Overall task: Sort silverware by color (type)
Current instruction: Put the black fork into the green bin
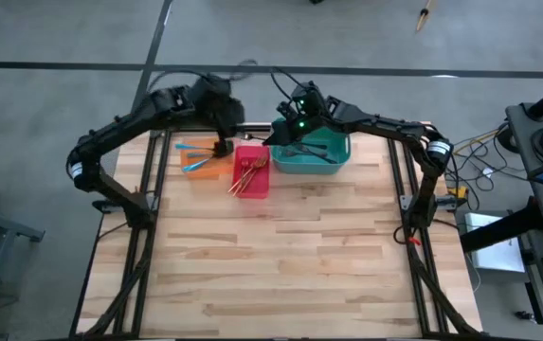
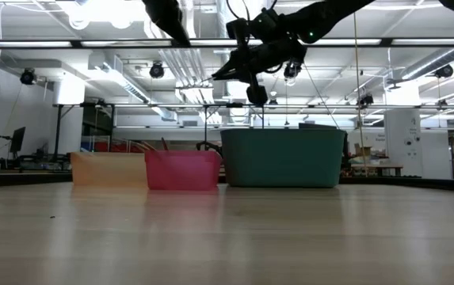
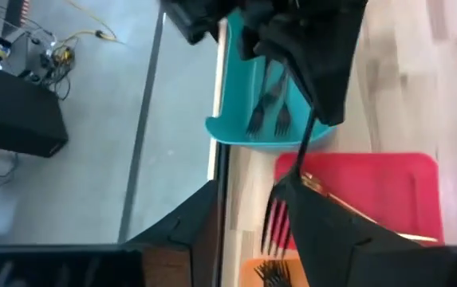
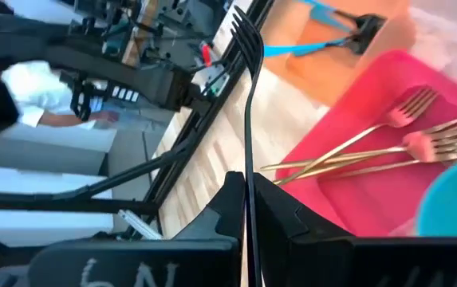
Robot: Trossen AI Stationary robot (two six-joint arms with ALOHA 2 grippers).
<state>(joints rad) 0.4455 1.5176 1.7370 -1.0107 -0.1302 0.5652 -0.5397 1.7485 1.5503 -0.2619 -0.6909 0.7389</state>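
Note:
My right gripper (image 1: 282, 133) hovers over the table's far edge, between the red bin (image 1: 252, 180) and the teal bin (image 1: 333, 163), shut on a dark grey fork (image 4: 247, 104). The fork's tines (image 4: 244, 32) point away from the gripper. My left gripper (image 1: 222, 147) is open above the orange bin (image 1: 200, 166), with nothing between its fingers (image 3: 324, 231). Gold forks (image 4: 372, 147) lie in the red bin. Blue-handled forks (image 1: 193, 150) lie in the orange bin, and dark forks (image 3: 266, 112) in the teal bin. My right gripper pinches the dark fork by its handle (image 4: 248, 171) between its two fingers. The fingers lie along the fork, which sticks out past the fingertips with its tines farthest out. The fork is lifted clear of the bins and the table.
The three bins stand side by side at the table's far edge. The wooden table top (image 1: 280, 256) stretches toward the near edge. Dark frame rails (image 1: 148, 189) run along both sides of the table.

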